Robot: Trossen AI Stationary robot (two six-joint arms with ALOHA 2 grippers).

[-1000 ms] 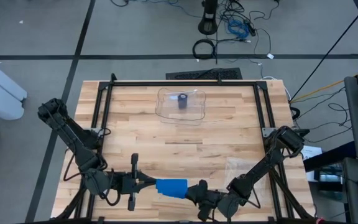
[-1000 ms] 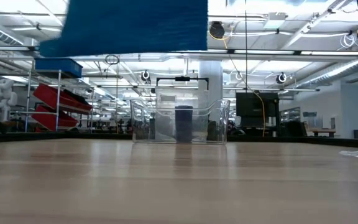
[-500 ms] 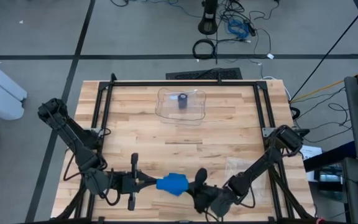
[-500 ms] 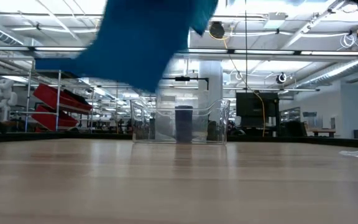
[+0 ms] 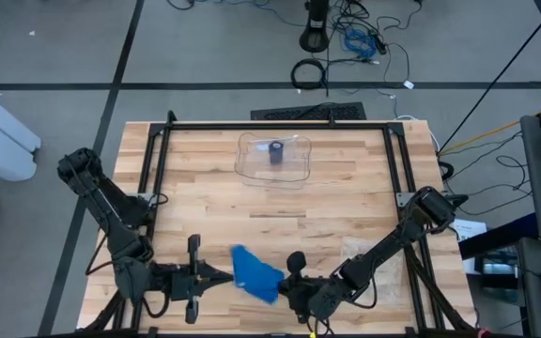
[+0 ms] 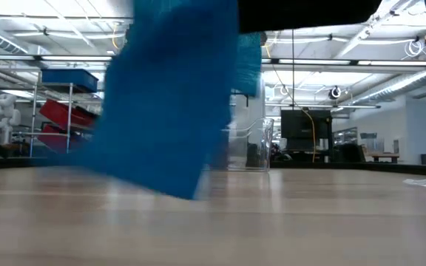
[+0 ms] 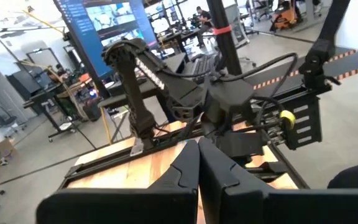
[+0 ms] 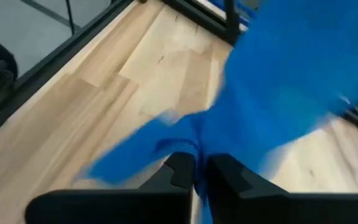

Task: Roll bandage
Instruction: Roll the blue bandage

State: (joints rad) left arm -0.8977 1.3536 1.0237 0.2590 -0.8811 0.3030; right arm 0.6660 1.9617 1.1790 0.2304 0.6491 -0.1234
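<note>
Overhead and side views of the table, with both wrist views. One blue bandage point(image 5: 255, 273) hangs as a loose strip near the table's front edge, between the two grippers. In the high view its long axis runs on a slant, from an upper end toward the left gripper down to a lower end at the right gripper. In the low view the same strip point(image 6: 170, 96) hangs nearly upright, tilted a little, and its lower edge comes close to the wooden table point(image 5: 346, 202) (whether it touches the wood cannot be told).

The right gripper point(image 5: 289, 286) sits at the strip's lower end. Its own wrist view shows its two dark fingers point(image 8: 180, 171) pressed together with blue cloth point(image 8: 278, 87) pinched between them, so it is clamped on the bandage.

The left gripper point(image 5: 222, 275) is at the strip's upper end; its fingers point(image 7: 185, 168) meet with no gap and nothing blue shows between them, yet it is closed on that end of the bandage.

Two arms are at work. One clear tray point(image 5: 251, 166) stands well apart, toward the table's far side, and holds one dark roll point(image 5: 275, 152) standing upright.
</note>
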